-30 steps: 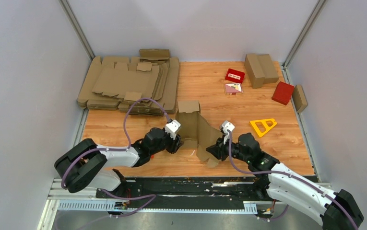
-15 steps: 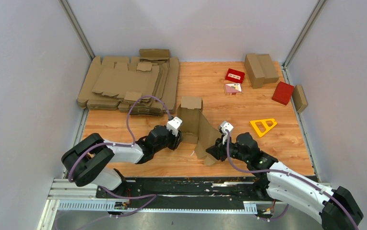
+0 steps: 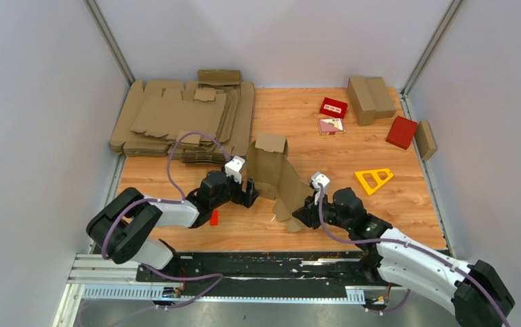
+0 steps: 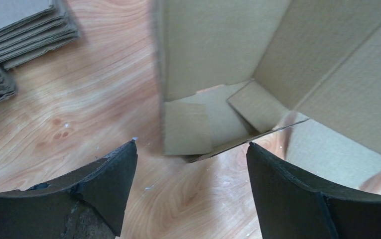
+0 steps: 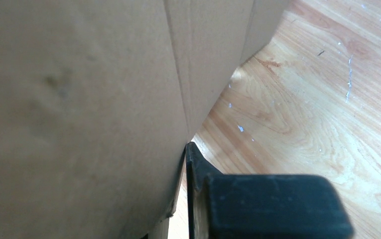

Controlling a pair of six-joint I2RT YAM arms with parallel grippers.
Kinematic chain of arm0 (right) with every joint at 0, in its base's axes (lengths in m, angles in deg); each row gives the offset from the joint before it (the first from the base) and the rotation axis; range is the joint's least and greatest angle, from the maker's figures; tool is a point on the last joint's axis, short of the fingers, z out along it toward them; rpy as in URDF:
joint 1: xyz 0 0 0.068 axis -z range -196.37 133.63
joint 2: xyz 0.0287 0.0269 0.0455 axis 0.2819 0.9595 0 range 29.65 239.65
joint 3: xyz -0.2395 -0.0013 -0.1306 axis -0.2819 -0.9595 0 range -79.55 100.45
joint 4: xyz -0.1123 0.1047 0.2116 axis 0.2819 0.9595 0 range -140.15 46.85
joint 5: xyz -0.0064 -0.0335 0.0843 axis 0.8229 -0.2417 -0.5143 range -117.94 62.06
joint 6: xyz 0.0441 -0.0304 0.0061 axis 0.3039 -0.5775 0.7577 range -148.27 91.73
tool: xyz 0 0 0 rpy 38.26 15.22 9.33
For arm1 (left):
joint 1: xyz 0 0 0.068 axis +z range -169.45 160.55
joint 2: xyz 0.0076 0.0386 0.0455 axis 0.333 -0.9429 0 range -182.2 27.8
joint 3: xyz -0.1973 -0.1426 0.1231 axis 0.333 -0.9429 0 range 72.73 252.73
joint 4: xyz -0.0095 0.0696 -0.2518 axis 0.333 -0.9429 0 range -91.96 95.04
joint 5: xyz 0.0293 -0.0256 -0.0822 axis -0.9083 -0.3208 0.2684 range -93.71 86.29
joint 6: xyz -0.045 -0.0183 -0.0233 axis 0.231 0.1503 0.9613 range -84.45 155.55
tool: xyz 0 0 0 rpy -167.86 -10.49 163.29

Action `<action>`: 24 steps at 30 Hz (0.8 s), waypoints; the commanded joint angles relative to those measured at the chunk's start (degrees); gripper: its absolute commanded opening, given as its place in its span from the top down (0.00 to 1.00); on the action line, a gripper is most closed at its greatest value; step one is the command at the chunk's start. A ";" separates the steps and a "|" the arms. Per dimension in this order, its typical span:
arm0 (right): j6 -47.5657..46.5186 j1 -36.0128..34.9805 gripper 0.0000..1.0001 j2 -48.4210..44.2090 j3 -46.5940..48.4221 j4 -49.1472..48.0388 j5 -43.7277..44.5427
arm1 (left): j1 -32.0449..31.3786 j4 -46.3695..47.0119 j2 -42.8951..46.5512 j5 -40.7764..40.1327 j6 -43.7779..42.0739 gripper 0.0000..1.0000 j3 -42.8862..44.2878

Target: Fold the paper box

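The paper box (image 3: 276,178) stands mid-counter (image 3: 298,129), between my left gripper (image 3: 249,193) and right gripper (image 3: 303,212); flat blanks (image 3: 176,122) stacked back-left, folded boxes (image 3: 370,99) back-right.

- The left arm (image 3: 165,211) lies low over the surface (image 3: 322,240). It reaches from its base at the near left toward the middle.
- The left tool (image 3: 248,194) points to the right. Its jaws stand wide apart, and nothing is held between them.
- The right arm (image 3: 414,259) reaches low from the near right toward the middle.
- The right tool (image 3: 300,212) is closed on a panel of the paper box (image 3: 271,170). One finger (image 5: 194,164) presses on the cardboard; the other is hidden behind it.
- The two tools face each other, near but apart.
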 commanded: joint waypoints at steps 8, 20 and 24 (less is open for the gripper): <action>-0.64 -0.31 0.86 4.60 4.37 -2.16 -2.99 | 2.64 3.47 -3.66 6.48 -2.60 0.12 4.38; -0.40 0.95 0.86 8.88 8.92 0.62 -5.55 | 3.64 2.28 -6.77 4.98 -3.83 0.29 7.50; -0.25 0.91 0.86 12.76 12.19 1.97 -6.09 | 4.15 3.62 -7.63 4.35 -2.48 0.28 7.79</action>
